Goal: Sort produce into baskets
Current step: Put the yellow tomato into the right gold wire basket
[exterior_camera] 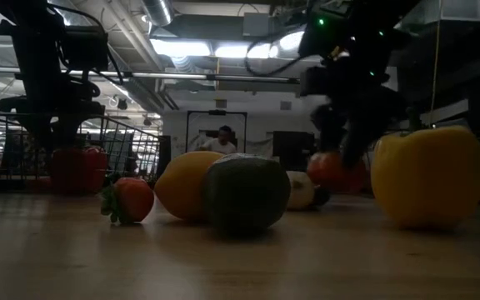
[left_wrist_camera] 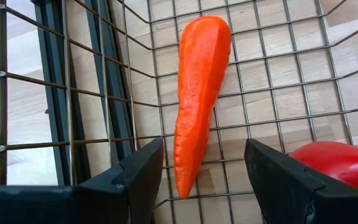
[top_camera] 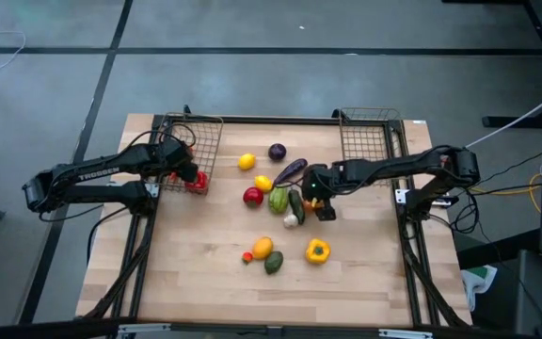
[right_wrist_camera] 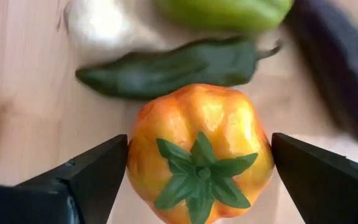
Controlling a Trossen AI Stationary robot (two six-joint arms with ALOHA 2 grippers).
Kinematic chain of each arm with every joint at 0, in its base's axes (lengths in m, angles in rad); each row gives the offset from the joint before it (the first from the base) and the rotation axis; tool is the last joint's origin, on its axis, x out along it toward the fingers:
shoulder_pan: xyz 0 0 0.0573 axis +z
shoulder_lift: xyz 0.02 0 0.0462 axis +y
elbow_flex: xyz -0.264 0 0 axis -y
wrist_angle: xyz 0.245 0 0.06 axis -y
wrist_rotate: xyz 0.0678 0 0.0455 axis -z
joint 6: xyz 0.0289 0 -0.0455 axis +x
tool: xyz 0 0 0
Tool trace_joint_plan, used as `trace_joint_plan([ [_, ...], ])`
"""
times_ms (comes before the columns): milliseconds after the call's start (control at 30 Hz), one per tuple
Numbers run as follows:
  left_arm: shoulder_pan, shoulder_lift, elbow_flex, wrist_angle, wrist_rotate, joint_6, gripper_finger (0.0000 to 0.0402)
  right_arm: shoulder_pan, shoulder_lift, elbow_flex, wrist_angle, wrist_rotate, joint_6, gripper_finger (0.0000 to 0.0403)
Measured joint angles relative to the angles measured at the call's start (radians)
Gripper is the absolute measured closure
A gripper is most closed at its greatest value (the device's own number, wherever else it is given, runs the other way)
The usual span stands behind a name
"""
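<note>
Two dark wire-mesh baskets (top_camera: 194, 141) (top_camera: 369, 137) at the wooden table's (top_camera: 205, 273) far corners, an orange toy carrot (left_wrist_camera: 197, 99) lying in the left one, loose toy produce clustered mid-table between them, a yellow toy pepper (top_camera: 317, 250) nearer the front.

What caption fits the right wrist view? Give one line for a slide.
Right tool grips an orange tomato above the table, a dark green chili just beyond.
</note>
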Motion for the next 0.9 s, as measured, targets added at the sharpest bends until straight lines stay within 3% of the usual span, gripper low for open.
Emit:
trace_joint_plan([
  [267,0.000,0.000,0.000,-0.001,0.000,0.012,0.0181,0.000,0.000,0.161,-0.133,0.106,0.000,0.0016],
  [467,0.000,0.000,0.000,-0.001,0.000,0.012,0.0181,-0.013,-0.001,0.286,-0.246,0.197,0.000,0.0050],
  [633,0.000,0.000,0.000,-0.002,0.000,0.012,0.0180,-0.058,-0.002,0.356,-0.322,0.212,0.000,0.0071],
  [900,0.000,0.000,0.000,-0.002,0.000,0.011,0.0180,-0.151,-0.002,0.420,-0.434,0.239,-0.009,0.0063],
])
